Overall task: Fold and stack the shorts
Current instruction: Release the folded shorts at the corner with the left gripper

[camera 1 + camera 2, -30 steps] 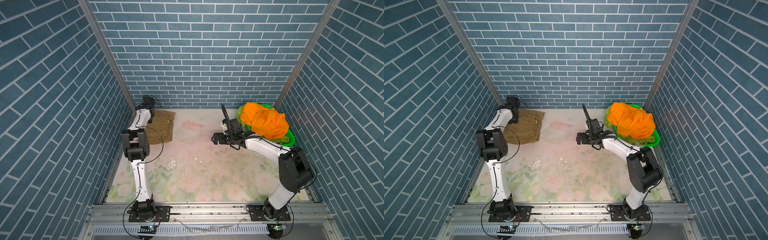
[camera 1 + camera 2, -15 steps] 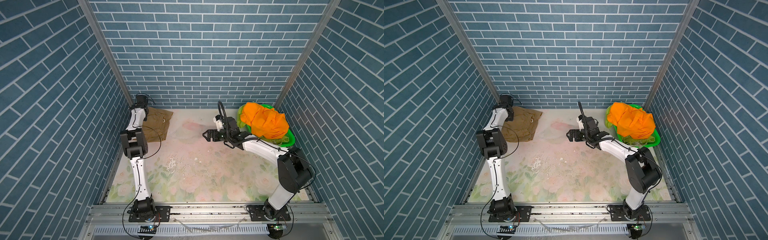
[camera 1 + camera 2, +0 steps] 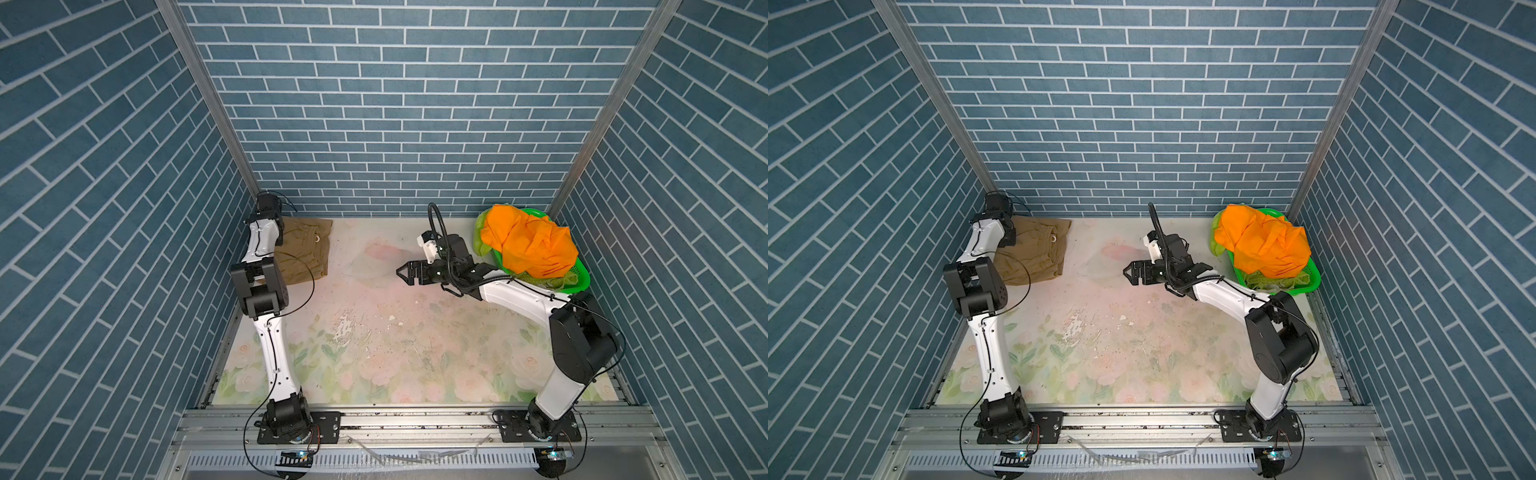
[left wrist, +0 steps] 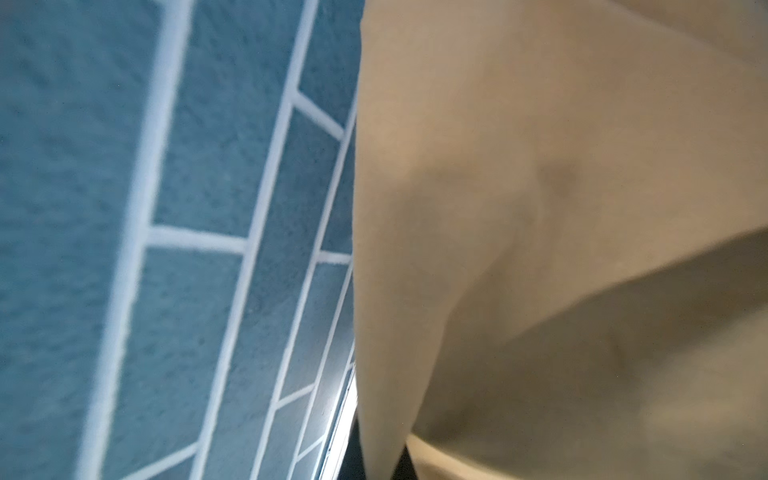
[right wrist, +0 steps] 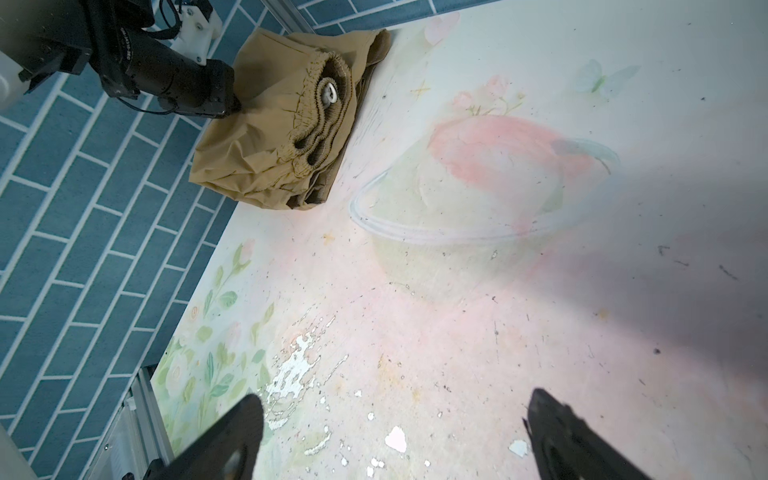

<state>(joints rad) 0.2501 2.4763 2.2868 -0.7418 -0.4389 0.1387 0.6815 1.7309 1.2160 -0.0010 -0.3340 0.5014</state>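
Slippage is the risk: left fingers are clenching, seemingly on the tan shorts bunched in the far left corner, and a tug could be undoing their fold. Right fingers are hanging released over the surface, while orange shorts are lying heaped in the basket far right.

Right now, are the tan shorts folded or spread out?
Folded: the tan shorts lie as a compact bundle, gathered waistband doubled back on itself, several cloth layers stacked at the edge.
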